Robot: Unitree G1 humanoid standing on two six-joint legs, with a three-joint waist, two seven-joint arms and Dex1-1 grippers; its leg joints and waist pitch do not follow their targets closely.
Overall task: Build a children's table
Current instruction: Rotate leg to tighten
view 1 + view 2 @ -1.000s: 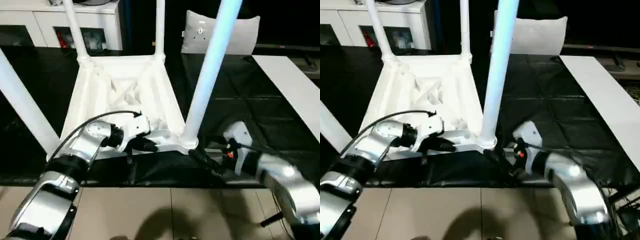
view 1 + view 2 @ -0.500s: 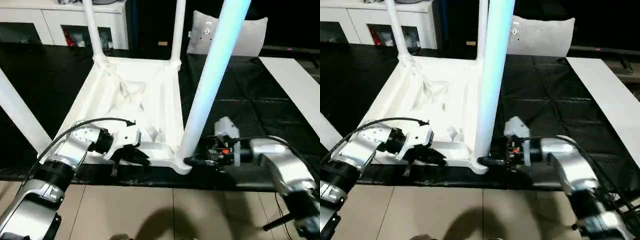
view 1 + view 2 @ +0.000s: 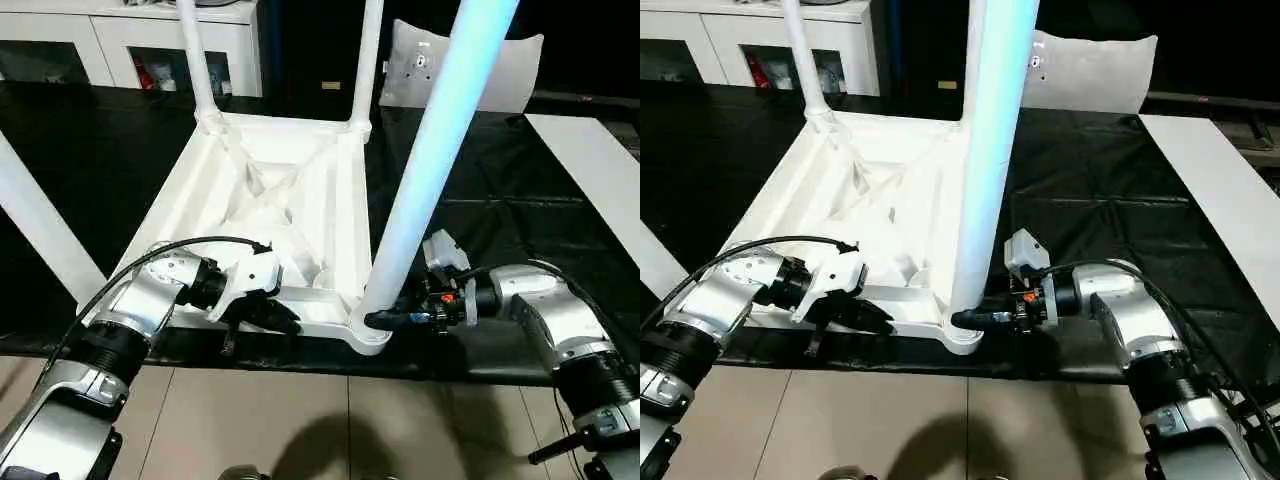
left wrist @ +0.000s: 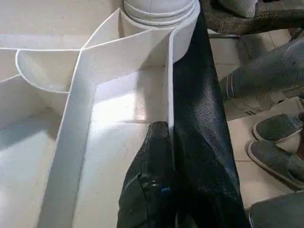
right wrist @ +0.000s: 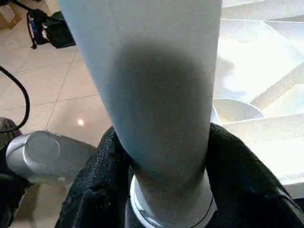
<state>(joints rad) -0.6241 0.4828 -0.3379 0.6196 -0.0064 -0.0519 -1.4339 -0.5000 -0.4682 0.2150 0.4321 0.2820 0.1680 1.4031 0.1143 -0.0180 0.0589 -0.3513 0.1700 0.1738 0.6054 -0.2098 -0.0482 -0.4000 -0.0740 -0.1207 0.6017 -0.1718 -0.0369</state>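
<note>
Your left claw (image 3: 272,312) clamped on table (image 3: 275,190) rim, lower left; right claw (image 3: 392,319) around near leg (image 3: 425,170) base. Cabinet (image 3: 120,45) upper left, board (image 3: 590,165) right.

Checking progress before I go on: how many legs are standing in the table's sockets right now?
4: two at the far corners, one near right with the right gripper around its base, one near left.

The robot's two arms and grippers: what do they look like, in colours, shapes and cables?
Both forearms are rounded silver shells with black ribbed rings. The left gripper has a white housing, a thin black cable looping over its wrist, and black fingers. The right gripper has a white block, a small orange-red mark, and black fingers.
</note>
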